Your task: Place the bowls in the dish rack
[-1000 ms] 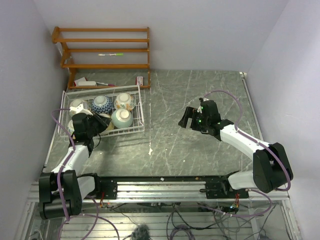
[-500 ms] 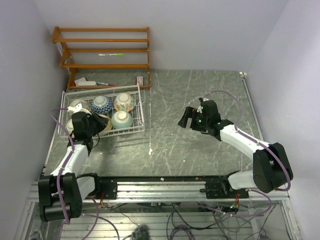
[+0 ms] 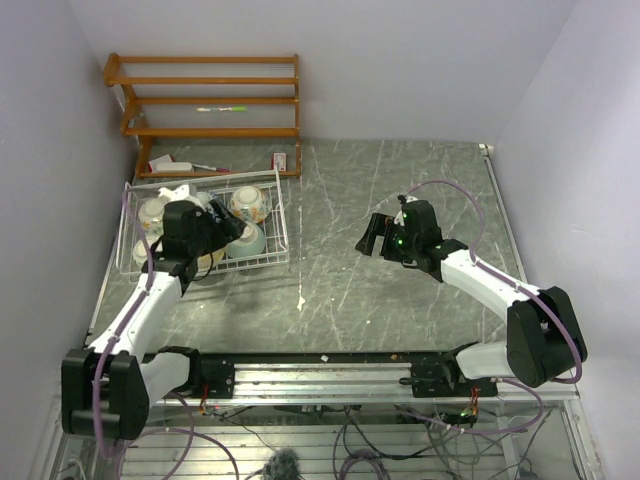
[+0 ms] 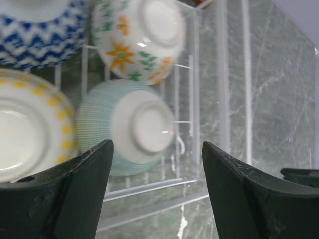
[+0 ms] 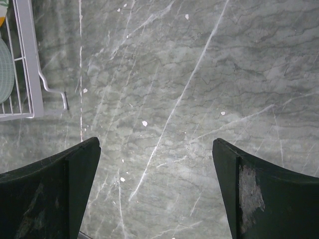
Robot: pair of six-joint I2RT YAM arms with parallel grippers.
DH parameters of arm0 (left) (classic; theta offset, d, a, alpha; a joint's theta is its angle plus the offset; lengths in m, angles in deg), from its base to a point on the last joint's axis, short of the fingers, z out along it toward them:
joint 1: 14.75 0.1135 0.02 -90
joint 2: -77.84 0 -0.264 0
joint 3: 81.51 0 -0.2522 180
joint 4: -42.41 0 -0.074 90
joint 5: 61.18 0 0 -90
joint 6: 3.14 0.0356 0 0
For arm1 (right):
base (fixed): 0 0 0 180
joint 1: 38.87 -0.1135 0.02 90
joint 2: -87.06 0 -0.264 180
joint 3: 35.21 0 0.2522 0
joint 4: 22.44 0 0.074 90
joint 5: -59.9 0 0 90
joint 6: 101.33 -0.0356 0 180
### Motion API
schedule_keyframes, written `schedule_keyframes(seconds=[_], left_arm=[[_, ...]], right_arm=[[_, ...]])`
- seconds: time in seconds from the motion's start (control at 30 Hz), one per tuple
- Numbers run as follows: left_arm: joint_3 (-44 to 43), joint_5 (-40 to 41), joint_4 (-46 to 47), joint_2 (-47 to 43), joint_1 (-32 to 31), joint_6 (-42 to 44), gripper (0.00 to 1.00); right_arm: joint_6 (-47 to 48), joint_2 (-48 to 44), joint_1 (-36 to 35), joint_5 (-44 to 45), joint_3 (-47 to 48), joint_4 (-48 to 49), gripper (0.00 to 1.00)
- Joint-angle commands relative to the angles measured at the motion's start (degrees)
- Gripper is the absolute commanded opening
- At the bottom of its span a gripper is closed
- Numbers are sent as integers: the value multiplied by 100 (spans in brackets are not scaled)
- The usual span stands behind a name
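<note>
The white wire dish rack [image 3: 281,212] stands at the left of the table with several bowls upside down in it. My left gripper [image 3: 228,232] hovers over the rack, open and empty. In the left wrist view my left gripper [image 4: 157,149] frames the pale teal bowl [image 4: 129,127]. A yellow-dotted bowl [image 4: 25,134] lies left of it. Behind them are a blue zigzag bowl [image 4: 35,30] and an orange floral bowl [image 4: 144,40]. My right gripper [image 3: 372,236] is open over bare table at mid-right, seen as my right gripper [image 5: 155,144] with nothing between its fingers.
A brown wooden shelf [image 3: 210,100] stands against the back wall, with small items at its foot [image 3: 185,165]. The rack's corner [image 5: 30,74] shows at the left of the right wrist view. A metal rail [image 3: 320,370] runs along the near edge.
My left gripper has opened, letting go of the yellow-dotted bowl in the middle of the rack's front row, and has moved up and right over the rack. The right arm has not moved.
</note>
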Motion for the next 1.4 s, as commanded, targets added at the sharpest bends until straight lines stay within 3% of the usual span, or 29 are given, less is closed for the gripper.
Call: schedule_keyframes(seconds=[0.0, 0.33, 0.57, 0.83, 1.1, 1.2, 1.37], left_arm=[[-669, 1145, -667, 31, -789, 263, 83], [-1509, 3118, -1287, 1143, -1943, 295, 90], [-1877, 3955, -1562, 1534, -2418, 291, 91], [-2246, 4596, -1872, 2146, -2576, 371, 85], [-2278, 4636, -1784, 2314, -2632, 359, 78], [-2326, 4670, -1834, 2340, -2638, 379, 72], [-2322, 4644, -1873, 2344, -2641, 371, 54]], right_arm=[[76, -92, 26, -40, -18, 83, 96], [215, -166, 34, -104, -40, -46, 98], [245, -158, 77, -103, -112, -35, 99], [245, -96, 96, -114, -159, 3, 99], [275, -81, 157, -138, -167, 14, 99], [280, -104, 174, -128, -183, 17, 99], [262, -145, 210, -150, -220, 40, 99]])
